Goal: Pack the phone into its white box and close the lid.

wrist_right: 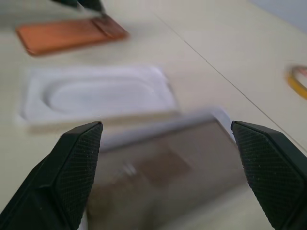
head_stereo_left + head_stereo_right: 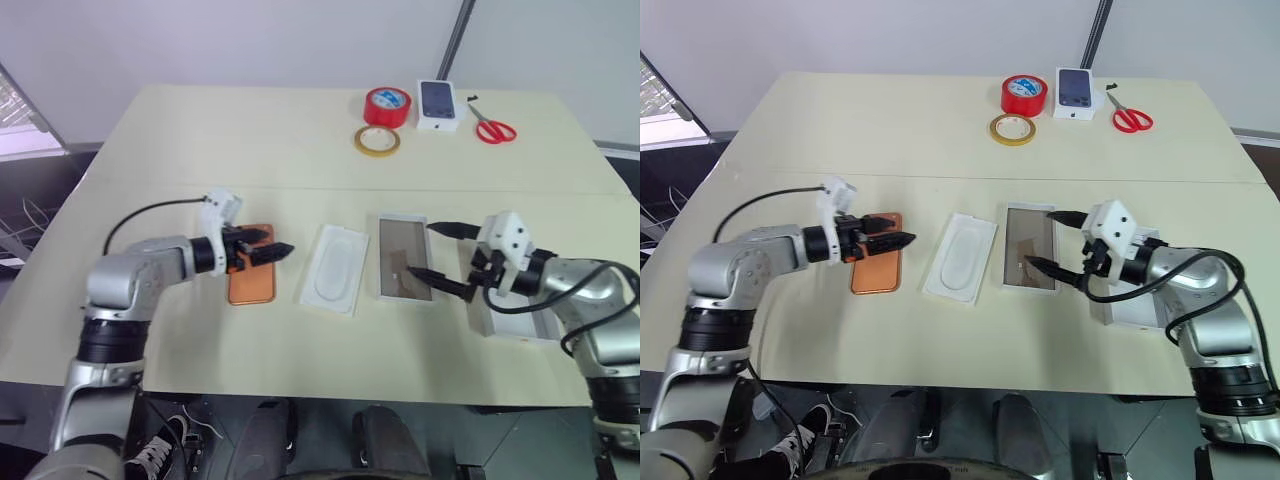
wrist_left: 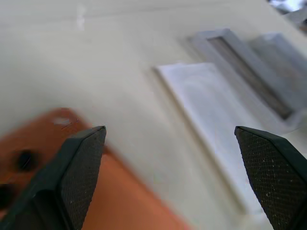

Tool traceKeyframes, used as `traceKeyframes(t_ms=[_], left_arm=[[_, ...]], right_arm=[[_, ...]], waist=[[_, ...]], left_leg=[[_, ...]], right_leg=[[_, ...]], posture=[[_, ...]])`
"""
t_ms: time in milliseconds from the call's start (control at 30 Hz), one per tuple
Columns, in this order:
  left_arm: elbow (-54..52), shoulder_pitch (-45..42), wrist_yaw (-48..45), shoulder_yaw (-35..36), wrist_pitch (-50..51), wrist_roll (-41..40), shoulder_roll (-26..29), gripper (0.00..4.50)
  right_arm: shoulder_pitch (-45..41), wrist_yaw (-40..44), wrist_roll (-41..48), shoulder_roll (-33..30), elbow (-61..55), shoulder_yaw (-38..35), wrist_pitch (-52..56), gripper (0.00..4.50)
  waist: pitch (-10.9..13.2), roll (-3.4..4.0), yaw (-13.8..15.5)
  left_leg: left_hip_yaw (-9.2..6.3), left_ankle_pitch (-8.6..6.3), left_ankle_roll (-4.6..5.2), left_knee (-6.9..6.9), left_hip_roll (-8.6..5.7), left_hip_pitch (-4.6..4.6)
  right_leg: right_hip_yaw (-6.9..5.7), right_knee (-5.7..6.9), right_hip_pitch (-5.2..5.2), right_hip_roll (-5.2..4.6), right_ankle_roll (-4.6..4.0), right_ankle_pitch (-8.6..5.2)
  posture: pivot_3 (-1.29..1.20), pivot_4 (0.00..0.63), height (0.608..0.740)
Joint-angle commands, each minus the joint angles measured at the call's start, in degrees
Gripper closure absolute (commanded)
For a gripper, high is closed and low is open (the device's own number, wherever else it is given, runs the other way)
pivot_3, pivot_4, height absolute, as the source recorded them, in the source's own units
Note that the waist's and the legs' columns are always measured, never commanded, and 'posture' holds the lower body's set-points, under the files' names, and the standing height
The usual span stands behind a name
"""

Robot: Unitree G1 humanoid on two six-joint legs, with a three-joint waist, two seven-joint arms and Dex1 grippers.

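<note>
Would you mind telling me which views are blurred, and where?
Left wrist view: the phone is smeared; the fingers are crisp. Right wrist view: the white insert is blurred. Both eye views are sharp.

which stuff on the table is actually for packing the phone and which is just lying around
For the job:
- phone
- white box
- lid
- white insert

Lying about:
- red tape roll
- yellow tape roll
- small phone carton
- red scissors
</note>
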Motion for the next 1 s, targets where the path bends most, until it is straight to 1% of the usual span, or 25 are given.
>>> traceKeyframes(t_ms=[33,100,267,433,633,733,900,967,1000], left_arm=[[0.62,-1.25,1.28,-1.96,6.36,-1.94,-1.51,0.00],[0.57,-1.96,1.16,-1.28,9.30,-4.10,-2.81,0.00],[2.35,-3.33,3.74,-0.14,15.37,-6.41,-7.19,0.00],[2.09,-2.47,4.48,-3.03,17.32,-5.73,-6.86,0.00],[2.21,-0.37,4.37,-5.66,16.54,-5.22,-7.51,0.00],[2.52,0.29,5.74,-5.09,17.20,-5.24,-8.79,0.77],[4.03,0.44,8.07,-3.14,18.35,-5.29,-10.53,3.34],[4.74,0.15,9.03,-2.81,18.73,-5.01,-10.95,4.44],[4.93,0.05,9.56,-2.59,18.95,-4.86,-11.15,4.47]], right_arm=[[-0.94,0.02,-1.20,0.06,0.29,0.15,-1.47,0.02],[-0.86,0.21,-1.71,0.00,0.75,0.34,-2.20,0.02],[-0.50,0.06,-2.45,0.37,1.75,0.32,-3.54,0.02],[0.39,-0.83,-2.75,0.78,1.24,-0.08,-4.17,0.02],[0.88,-1.38,-3.20,0.97,1.31,0.06,-5.00,0.02],[1.05,-1.64,-3.23,1.03,1.29,0.06,-5.33,0.00],[1.51,-1.86,-3.53,1.07,1.31,0.27,-5.93,0.00],[1.41,-1.95,-3.67,1.20,1.32,0.56,-6.08,0.00],[1.36,-1.98,-3.75,1.26,1.33,0.64,-6.12,0.00]], waist=[[0.02,-0.03,-0.11],[0.02,-0.04,-0.15],[0.02,-0.04,-0.15],[0.01,-0.03,-0.11],[-0.02,0.01,-0.12],[-0.04,0.01,0.03],[-0.04,0.00,0.38],[-0.08,0.06,0.66],[-0.10,0.10,0.82]], left_leg=[[0.00,0.00,0.00,0.02,0.00,0.00],[0.00,0.01,-0.01,0.04,0.02,0.04],[0.00,0.02,-0.02,0.03,0.03,0.05],[-0.01,0.03,-0.04,0.03,0.03,0.07],[-0.01,0.02,-0.05,0.02,0.02,0.12],[-0.01,0.02,-0.05,0.02,0.02,0.16],[-0.01,0.02,-0.05,0.03,0.01,0.17],[-0.01,0.02,-0.05,0.03,0.01,0.18],[-0.01,0.02,-0.05,0.03,0.00,0.23]], right_leg=[[0.00,0.01,0.00,0.01,0.00,0.00],[0.00,0.06,0.02,0.04,0.00,0.00],[0.01,0.07,0.02,0.05,0.00,0.00],[0.01,0.06,0.06,0.04,0.00,0.00],[0.01,0.03,0.12,0.03,0.00,0.00],[0.01,0.00,0.18,0.01,0.00,0.00],[0.00,-0.03,0.21,-0.02,0.00,0.00],[0.00,-0.03,0.21,-0.02,0.00,0.00],[0.01,-0.03,0.26,-0.02,0.00,0.00]], posture=[[0.00,0.150,0.740],[0.00,0.150,0.740],[0.00,0.150,0.740],[0.00,0.150,0.740],[0.00,0.150,0.740],[0.00,0.150,0.740],[0.00,0.150,0.740],[0.00,0.150,0.740],[0.00,0.150,0.740]])
